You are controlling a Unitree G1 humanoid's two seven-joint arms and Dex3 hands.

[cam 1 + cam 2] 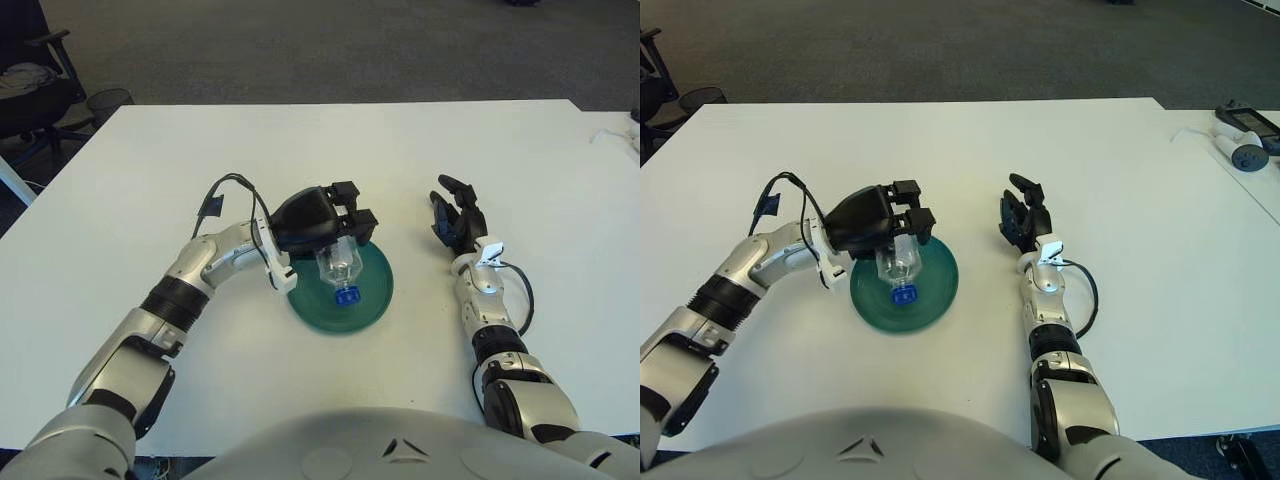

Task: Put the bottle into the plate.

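White tabletop (pixel 120 180) filled most of both views, with dark carpet (pixel 300 45) behind it and an office chair (pixel 30 85) off the far left corner.

Furthest left of what mattered, the left hand (pixel 318 222) hung over the far-left rim of the green plate (pixel 372 300), its 3 fingers (pixel 352 212) curled over the base end of the bottle (pixel 340 271). Whether they were clamped or only draped on it, I could not tell for sure; contact at the base looked likely, so I took it as a grip.

The bottle was clear plastic with a blue cap (pixel 346 296). It sat inside the plate's outline — long axis running from the fingers toward the robot, base up under the palm, cap low near the plate's middle. It was tilted, cap down, and the cap seemed to touch or nearly touch the plate.

That axis was what the next move turned on. From these views, opening the fingers would probably let the base drop toward the far rim, so the bottle would likely settle lying within the plate, though it could roll.

To the right of the plate, well apart from it, the right hand (pixel 457 220) showed over bare table, fingers loosely apart and holding nothing — much the farther hand from the bottle.
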